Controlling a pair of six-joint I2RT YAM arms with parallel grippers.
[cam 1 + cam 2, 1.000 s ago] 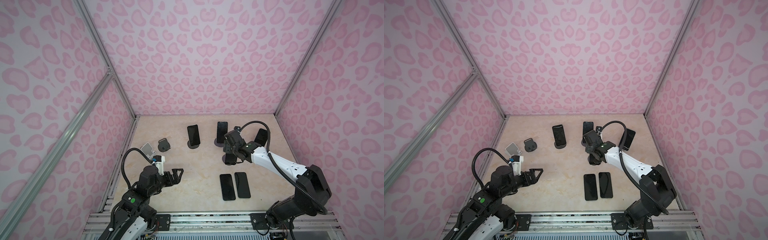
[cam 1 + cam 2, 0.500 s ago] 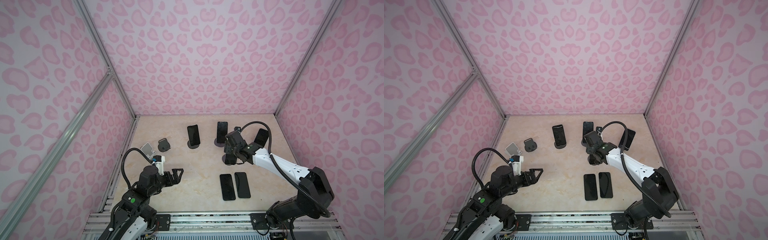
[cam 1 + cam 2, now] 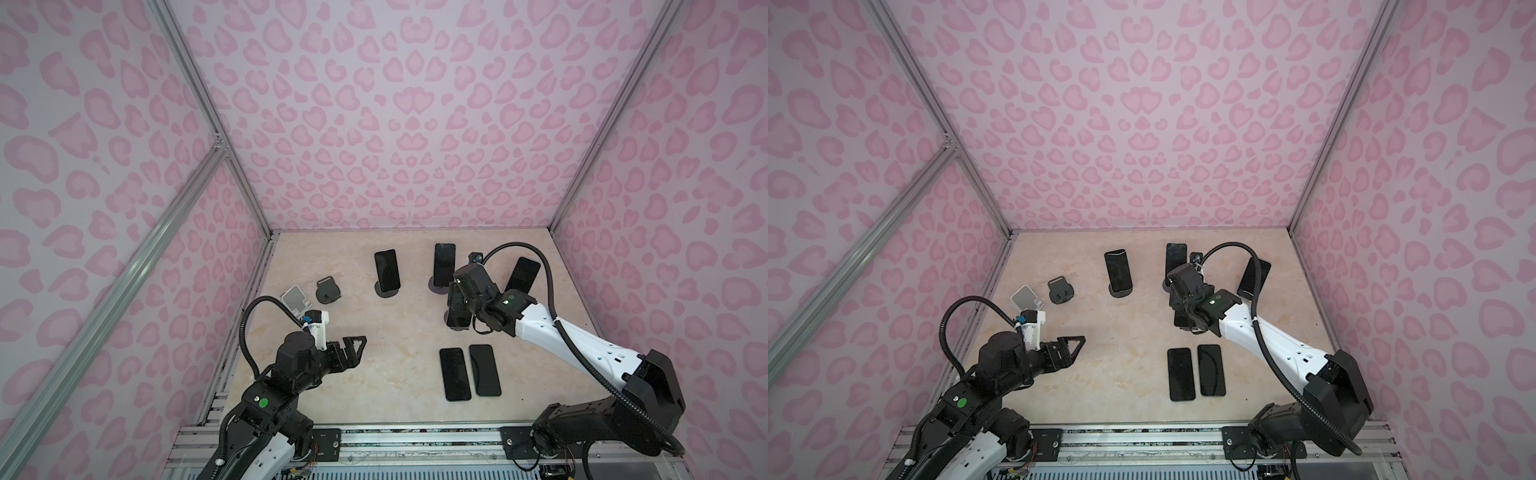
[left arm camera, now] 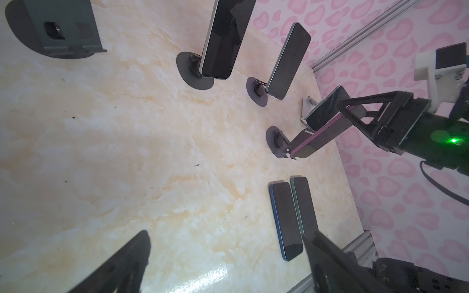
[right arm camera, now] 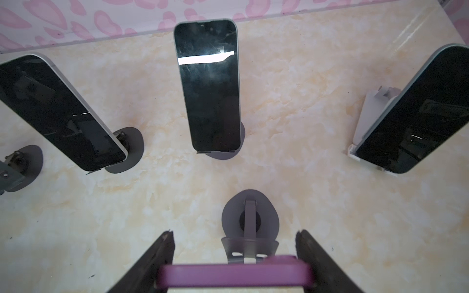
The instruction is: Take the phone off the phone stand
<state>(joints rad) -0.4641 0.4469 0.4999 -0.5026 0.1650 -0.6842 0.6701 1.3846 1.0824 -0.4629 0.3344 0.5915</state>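
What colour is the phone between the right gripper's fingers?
Purple along its visible edge; the phone shows best in the right wrist view.

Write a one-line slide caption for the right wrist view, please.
Right end effector clamps the purple phone resting on its stand.

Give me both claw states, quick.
Left claw: open, empty.
Right claw: closed on the purple phone, which sits on its stand.

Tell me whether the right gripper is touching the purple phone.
Touching. In the right wrist view the purple phone sits inside the right gripper, and each end of its edge meets one of the fingers with no gap.
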